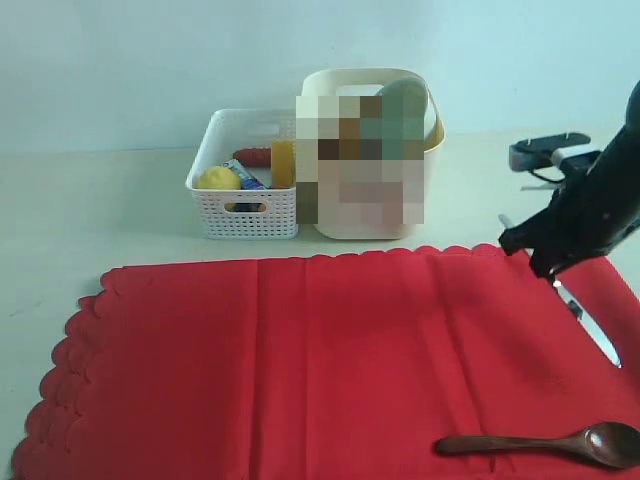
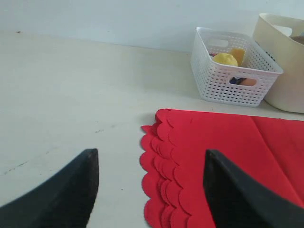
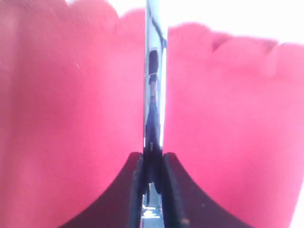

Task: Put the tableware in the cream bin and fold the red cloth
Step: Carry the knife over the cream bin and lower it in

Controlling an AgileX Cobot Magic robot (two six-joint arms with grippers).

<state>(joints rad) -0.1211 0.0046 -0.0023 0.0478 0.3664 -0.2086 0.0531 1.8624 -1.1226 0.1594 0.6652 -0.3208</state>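
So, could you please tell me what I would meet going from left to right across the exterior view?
White basket → cream bin → right gripper, shut on the knife. The red cloth and spoon span too widely to place.

cream bin (image 1: 355,75) contents: pixelated | dark wooden spoon (image 1: 540,443): bowl clipped at edge

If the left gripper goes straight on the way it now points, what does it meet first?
Probably the scalloped edge of the large red fabric cloth; the depth is unclear.
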